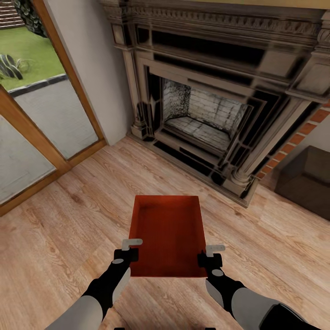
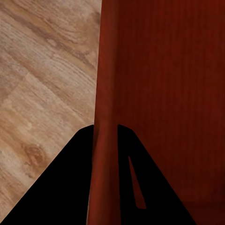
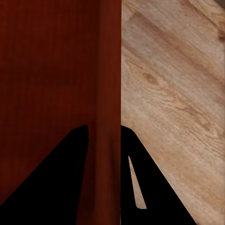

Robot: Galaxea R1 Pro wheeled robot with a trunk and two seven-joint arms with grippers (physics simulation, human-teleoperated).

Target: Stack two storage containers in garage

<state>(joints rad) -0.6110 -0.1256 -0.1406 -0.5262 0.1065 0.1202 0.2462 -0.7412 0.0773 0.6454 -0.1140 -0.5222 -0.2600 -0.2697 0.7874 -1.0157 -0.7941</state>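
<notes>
An orange-red storage container point(image 1: 167, 233), open-topped and empty, is held level above the light wood plank floor of the living room. My left gripper point(image 1: 130, 248) is shut on its left side wall near the close corner. My right gripper point(image 1: 211, 255) is shut on the right side wall opposite. In the left wrist view the thin red wall point(image 2: 105, 154) runs between the two black fingers point(image 2: 61, 187). The right wrist view shows the same: the container's wall point(image 3: 108, 154) pinched between dark fingers point(image 3: 150, 187).
A dark ornate fireplace point(image 1: 215, 101) with a pale brick firebox stands straight ahead. A glass door with a wooden frame point(image 1: 50, 137) is at the left. A dark low cabinet point(image 1: 307, 178) sits at the right, beside red brick point(image 1: 293, 142).
</notes>
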